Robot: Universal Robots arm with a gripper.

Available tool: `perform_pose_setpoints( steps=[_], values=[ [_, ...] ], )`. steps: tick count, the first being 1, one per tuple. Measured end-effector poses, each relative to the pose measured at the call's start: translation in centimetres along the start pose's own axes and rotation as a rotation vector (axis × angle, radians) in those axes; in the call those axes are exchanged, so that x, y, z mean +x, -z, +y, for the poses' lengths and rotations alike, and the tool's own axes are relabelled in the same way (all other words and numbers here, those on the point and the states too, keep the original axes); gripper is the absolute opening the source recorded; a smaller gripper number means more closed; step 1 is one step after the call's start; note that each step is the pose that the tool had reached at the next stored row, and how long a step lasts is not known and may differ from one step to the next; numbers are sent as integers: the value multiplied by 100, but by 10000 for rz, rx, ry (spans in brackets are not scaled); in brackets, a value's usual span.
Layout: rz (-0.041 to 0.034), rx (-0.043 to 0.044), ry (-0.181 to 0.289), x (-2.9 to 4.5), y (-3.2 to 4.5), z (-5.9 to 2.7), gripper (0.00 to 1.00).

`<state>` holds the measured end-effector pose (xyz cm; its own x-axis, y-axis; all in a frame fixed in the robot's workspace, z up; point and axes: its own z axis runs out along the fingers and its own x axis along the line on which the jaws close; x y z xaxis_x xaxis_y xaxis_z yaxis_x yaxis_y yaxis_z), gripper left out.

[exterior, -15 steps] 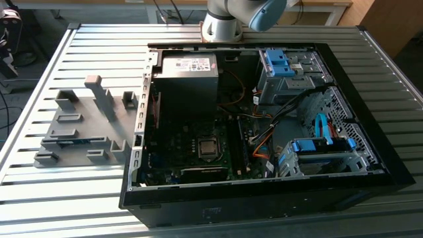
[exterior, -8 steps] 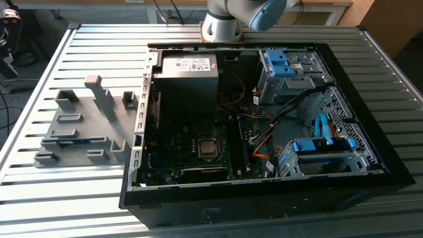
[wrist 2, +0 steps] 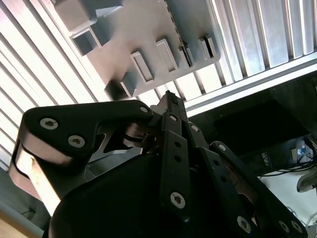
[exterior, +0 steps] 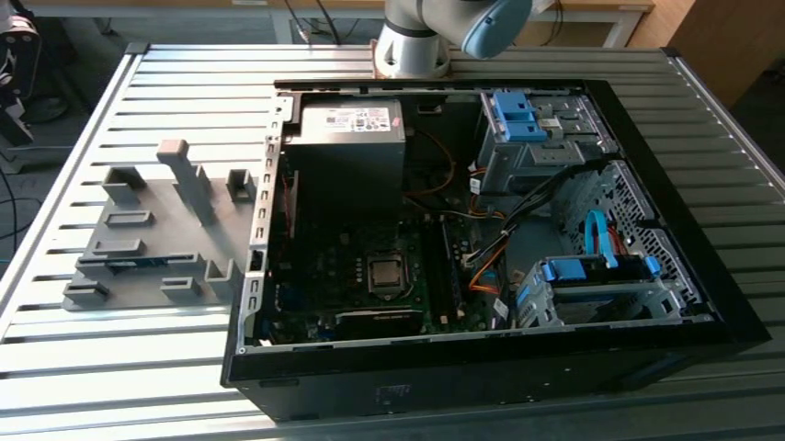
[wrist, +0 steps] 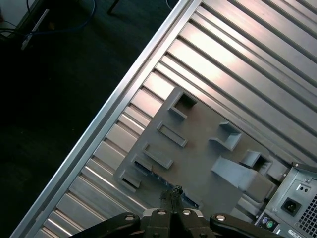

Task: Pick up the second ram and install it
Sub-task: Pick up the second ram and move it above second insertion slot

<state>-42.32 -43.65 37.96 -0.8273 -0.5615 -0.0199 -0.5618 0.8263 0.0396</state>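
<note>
Hovering above grey holder fixture on slatted tabletop, gripper clenched on nothing, second ram lodged in a fixture slot on the side away from open computer case, case holding power supply, motherboard, blue-tabbed drive cages, orange and black cables

The ribbed metal surface carries a grey plastic holder near its edge on the exterior view's left, an open black computer case just beside it, and the arm's base.
</note>
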Motion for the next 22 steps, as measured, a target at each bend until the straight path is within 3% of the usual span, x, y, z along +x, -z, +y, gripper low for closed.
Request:
perform_pose_setpoints(
  steps=[12,22],
  values=[
    [16,-9,417,4,0,3,11],
    [64,-32,1613,7,0,5,11]
  ],
)
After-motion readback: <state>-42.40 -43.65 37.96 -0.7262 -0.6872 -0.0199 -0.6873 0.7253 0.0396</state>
